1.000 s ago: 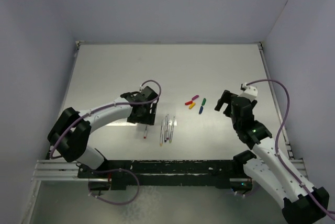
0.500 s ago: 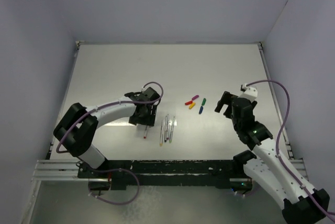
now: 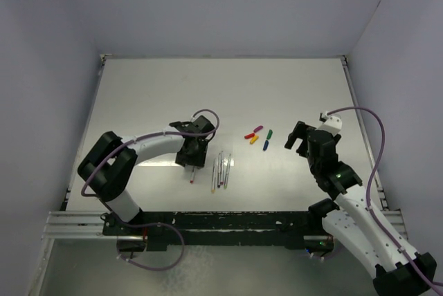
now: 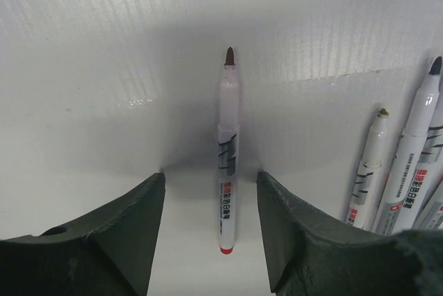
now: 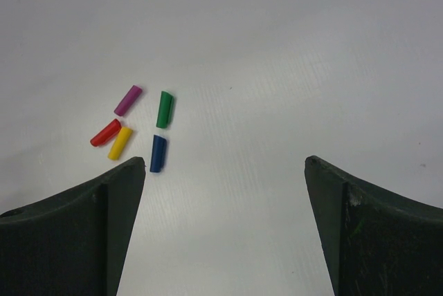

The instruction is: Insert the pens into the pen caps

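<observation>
Left gripper (image 4: 210, 192) is straddling one pen (image 4: 228, 151) lying on the table (image 4: 97, 61), jaws half open, empty. Right gripper (image 5: 225, 168) is gaping, empty, by the pen caps (image 5: 164, 109). Pen seemingly sitting off-centre: one finger touching first risks rolling it aside.

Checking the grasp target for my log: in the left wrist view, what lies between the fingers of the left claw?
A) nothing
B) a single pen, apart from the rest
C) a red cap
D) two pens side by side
B: a single pen with a red end lies untouched in the gap of the open left claw, while the other pens lie off at the view's right edge.
</observation>
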You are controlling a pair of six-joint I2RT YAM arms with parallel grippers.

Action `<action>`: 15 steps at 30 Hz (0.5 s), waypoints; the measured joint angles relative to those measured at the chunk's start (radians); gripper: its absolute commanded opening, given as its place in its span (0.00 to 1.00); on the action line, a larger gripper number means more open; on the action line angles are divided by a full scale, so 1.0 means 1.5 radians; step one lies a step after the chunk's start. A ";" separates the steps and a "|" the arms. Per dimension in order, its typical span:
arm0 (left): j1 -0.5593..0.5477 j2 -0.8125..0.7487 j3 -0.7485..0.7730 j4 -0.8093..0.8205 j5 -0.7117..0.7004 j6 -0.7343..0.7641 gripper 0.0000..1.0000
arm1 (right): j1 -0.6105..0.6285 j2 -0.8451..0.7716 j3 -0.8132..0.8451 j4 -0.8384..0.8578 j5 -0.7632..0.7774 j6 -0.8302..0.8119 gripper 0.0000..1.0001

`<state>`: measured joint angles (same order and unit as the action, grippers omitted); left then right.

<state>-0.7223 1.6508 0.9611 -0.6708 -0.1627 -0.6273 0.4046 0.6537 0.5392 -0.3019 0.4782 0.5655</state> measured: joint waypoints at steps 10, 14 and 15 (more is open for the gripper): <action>-0.004 0.024 0.023 0.006 0.007 0.001 0.50 | 0.000 0.000 0.000 -0.001 0.000 0.001 1.00; -0.005 0.027 0.027 0.004 0.008 0.000 0.50 | 0.000 0.000 0.000 -0.005 0.000 0.001 1.00; -0.005 0.027 0.027 0.004 0.008 0.000 0.50 | 0.000 0.000 0.000 -0.006 0.000 0.001 1.00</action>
<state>-0.7303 1.6920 1.0019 -0.6643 -0.1509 -0.6273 0.4046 0.6540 0.5392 -0.3107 0.4786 0.5663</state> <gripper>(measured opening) 0.504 0.997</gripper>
